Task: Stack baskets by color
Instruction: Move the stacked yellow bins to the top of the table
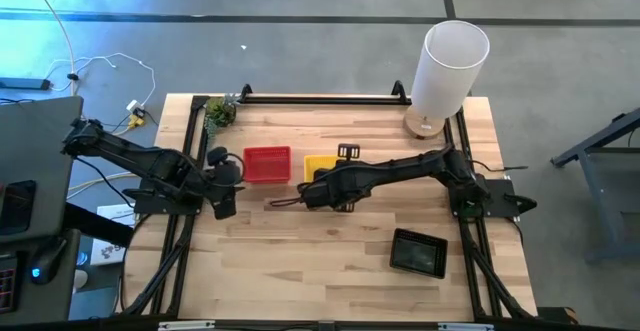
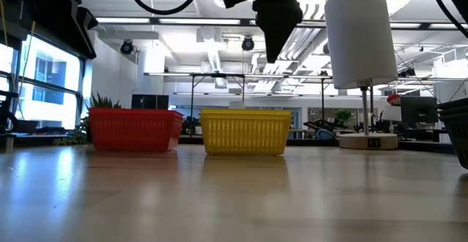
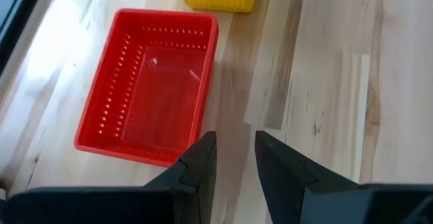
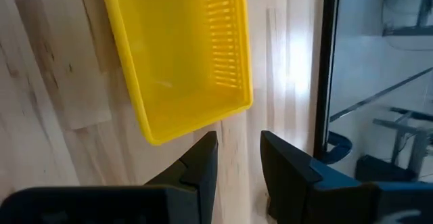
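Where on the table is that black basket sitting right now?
From above, the black basket sits alone at the table's front right, well apart from the yellow basket and red basket, which stand side by side mid-table.

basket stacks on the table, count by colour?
Red plastic mesh basket stacks: 1
Yellow plastic mesh basket stacks: 1
Black plastic mesh basket stacks: 1
Total: 3 stacks; how many baskets are nested in each cannot be told.
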Tool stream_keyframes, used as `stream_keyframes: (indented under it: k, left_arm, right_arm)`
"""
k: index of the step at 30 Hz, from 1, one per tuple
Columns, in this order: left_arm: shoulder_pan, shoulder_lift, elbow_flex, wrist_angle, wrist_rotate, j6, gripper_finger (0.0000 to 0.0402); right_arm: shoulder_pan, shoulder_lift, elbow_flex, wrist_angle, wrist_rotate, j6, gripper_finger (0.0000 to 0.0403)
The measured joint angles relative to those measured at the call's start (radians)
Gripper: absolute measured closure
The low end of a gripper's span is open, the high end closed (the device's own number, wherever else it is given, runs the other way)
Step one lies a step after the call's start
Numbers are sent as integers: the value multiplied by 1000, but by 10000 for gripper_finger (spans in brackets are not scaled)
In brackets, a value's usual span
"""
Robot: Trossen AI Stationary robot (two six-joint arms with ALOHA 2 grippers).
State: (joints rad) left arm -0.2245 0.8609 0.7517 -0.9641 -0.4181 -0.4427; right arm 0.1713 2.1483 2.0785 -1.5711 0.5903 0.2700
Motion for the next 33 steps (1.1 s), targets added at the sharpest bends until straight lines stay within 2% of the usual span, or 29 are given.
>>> stream_keyframes:
  k: [3, 8, 11, 15, 22, 27, 33]
  left_arm:
    - [0, 22, 0, 0, 16, 0, 312]
    - [-15, 61, 0, 2, 18, 0, 312]
    - [-23, 85, 0, 18, 28, 0, 312]
    - [-26, 117, 0, 50, 95, 28, 312]
    - [-26, 176, 0, 66, 125, 58, 312]
    - [-26, 191, 0, 124, 184, 122, 312]
    - [-25, 191, 0, 152, 188, 140, 312]
  right_arm:
    - [-3, 0, 0, 0, -44, -4, 304]
    - [-4, 0, 0, 31, -204, -54, 304]
    - [-12, 0, 0, 69, -336, -114, 304]
    - [-28, 0, 0, 162, -521, -151, 304]
    - [-34, 13, 0, 231, -539, -158, 304]
    - [-34, 57, 0, 235, -537, -176, 304]
    - [-34, 91, 0, 248, -539, -185, 304]
